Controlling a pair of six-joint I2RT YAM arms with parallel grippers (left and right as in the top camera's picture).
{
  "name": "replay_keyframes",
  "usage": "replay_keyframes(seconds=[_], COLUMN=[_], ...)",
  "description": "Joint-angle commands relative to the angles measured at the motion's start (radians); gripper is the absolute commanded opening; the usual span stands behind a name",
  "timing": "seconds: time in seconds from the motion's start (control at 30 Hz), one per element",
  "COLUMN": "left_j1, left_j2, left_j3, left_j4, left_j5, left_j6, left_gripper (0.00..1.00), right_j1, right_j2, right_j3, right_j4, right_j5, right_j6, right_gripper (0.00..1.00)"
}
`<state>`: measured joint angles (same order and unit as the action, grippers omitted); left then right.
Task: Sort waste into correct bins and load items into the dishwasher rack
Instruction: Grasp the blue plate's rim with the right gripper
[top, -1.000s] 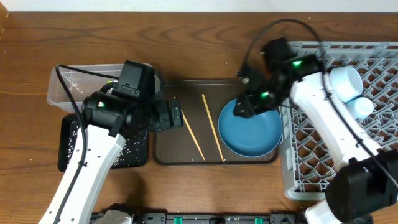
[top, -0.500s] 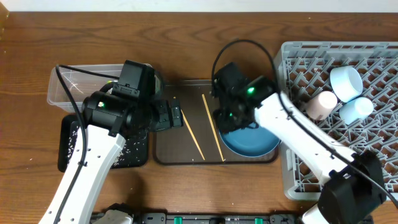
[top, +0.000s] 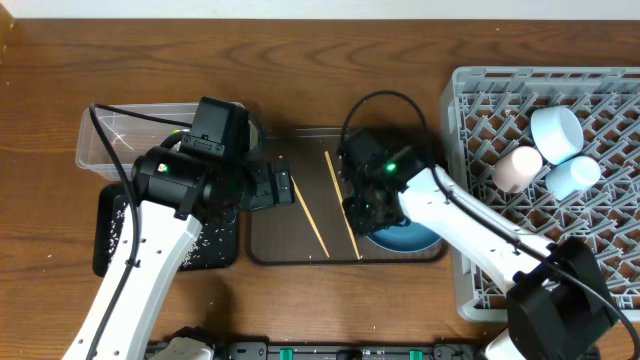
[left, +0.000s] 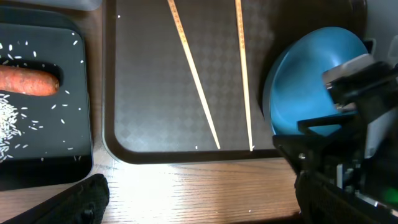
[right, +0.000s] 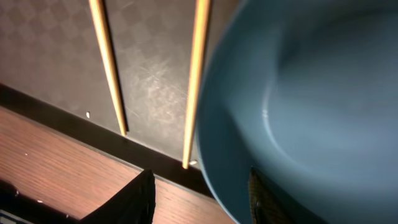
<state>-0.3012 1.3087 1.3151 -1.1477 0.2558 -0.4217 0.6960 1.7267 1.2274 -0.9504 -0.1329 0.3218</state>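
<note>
Wooden surface (top: 300, 60), brown tray (top: 280, 235). Right end effector (right: 200, 194) sits half spread over the rim of the blue plate (right: 298, 93); a thin pinch could slip and knock the chopstick (right: 196, 81) beside it. Left end effector (top: 280, 188) is spread wide.

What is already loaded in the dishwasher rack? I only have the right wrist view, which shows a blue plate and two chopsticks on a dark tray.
Observer: Three pieces lie in the grey rack: a pale blue bowl, a pink cup and a light blue cup.
Operator: Where is the other arm?
Observer: The left gripper hangs open over the left end of the brown tray, holding nothing.
Operator: Any waste in a bin?
Observer: An orange food piece and rice grains lie in the black tray.
</note>
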Motion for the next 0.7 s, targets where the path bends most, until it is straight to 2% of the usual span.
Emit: replay_keyframes(seconds=[0.0,0.4,0.47,0.53,0.63,0.67], left_j1=[0.005,0.005,0.005,0.005,0.005,0.005], left_j2=[-0.007,-0.007,-0.007,-0.007,-0.007,-0.007], left_j3=[0.020,0.020,0.020,0.020,0.020,0.020], left_j4=[-0.003,-0.003,-0.003,-0.003,-0.003,-0.003], left_j5=[-0.006,-0.006,-0.006,-0.006,-0.006,-0.006], left_j6=[0.002,0.002,0.002,0.002,0.002,0.002], left_gripper=[0.98,0.98,0.98,0.98,0.98,0.98], right_j1=[0.028,0.056,0.056,0.056,0.055,0.055], right_j2=[-0.025,-0.025,-0.025,-0.025,-0.025,-0.025], right_j3=[-0.031,-0.181,-0.200,-0.206,-0.206,-0.206], right_j4=[0.040,0.244,0.267,0.275,0.282,0.286], right_j5=[0.012,0.084,0.084,0.084,0.083,0.080], right_j6=[0.014,0.015,0.016,0.015,0.015,0.015], right_gripper=[0.48,0.43,0.35,0.22,0.10,0.04])
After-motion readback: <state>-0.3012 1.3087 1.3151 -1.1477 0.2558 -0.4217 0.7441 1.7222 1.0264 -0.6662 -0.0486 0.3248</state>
